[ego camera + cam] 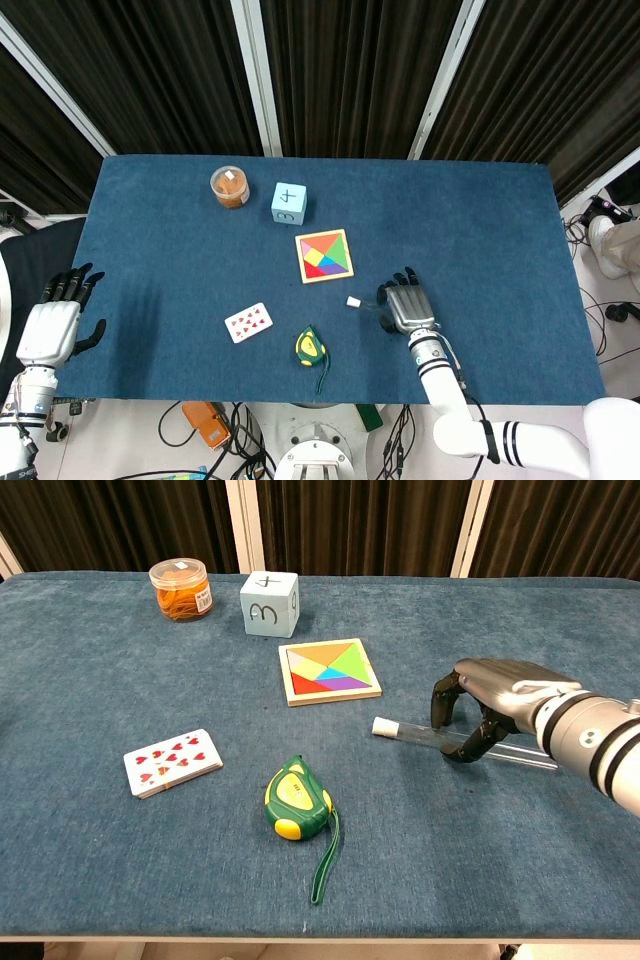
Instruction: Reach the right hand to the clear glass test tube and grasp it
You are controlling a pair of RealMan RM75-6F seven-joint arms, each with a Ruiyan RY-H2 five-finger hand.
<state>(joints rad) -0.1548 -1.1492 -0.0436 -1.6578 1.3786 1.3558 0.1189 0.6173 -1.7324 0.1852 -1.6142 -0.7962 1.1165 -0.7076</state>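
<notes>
The clear glass test tube (408,733) lies flat on the blue table (90,670), its white cap (382,726) pointing left. My right hand (488,694) arches over the tube's middle. Its fingers (441,702) come down on the far side and the thumb touches down on the near side, so the tube lies between them, not clamped. In the head view the right hand (405,303) covers most of the tube (364,306), and only the capped end shows. My left hand (54,324) rests open at the table's left edge, holding nothing.
A tangram puzzle (330,671) lies just left of and behind the tube. A green tape measure (296,800) and playing cards (172,762) sit near the front. A numbered blue cube (269,603) and an orange-filled jar (180,588) stand at the back left.
</notes>
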